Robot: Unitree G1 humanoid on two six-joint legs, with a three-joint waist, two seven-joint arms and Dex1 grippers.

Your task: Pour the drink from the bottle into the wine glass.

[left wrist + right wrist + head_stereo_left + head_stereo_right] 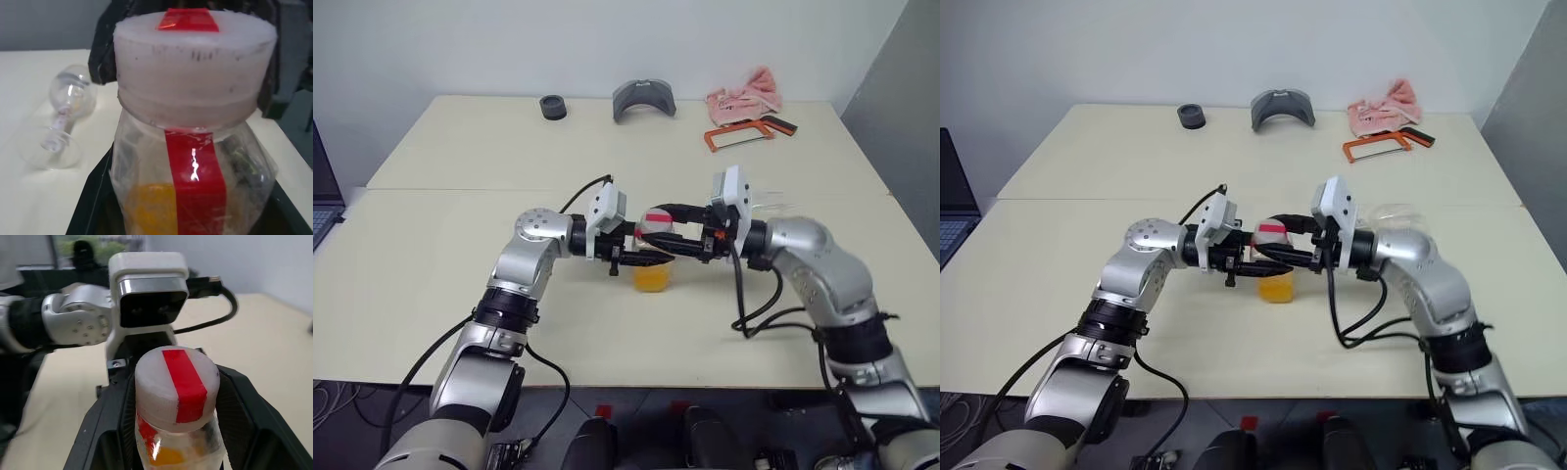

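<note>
Bottle [653,257] hangs above mid-bench, light thin plastic with a little drink [652,279] low inside, its body pinched by the left claw [641,258]. Right claw [677,238] straddles the white cap [175,382], fingers half closed; whether they grip it I cannot tell. Wine glass [63,120], fragile, lies on its side near the bottle at about three o'clock; take it by the stem.

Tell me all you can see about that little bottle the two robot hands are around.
The bottle is small, clear, crinkled plastic, upright above the cream table. A wide whitish cap is on, with a red strip running over it and down the side. Orange drink fills only the bottom. The left gripper clamps its body; the right gripper's fingers flank the cap, though whether they grip it is unclear.
</note>
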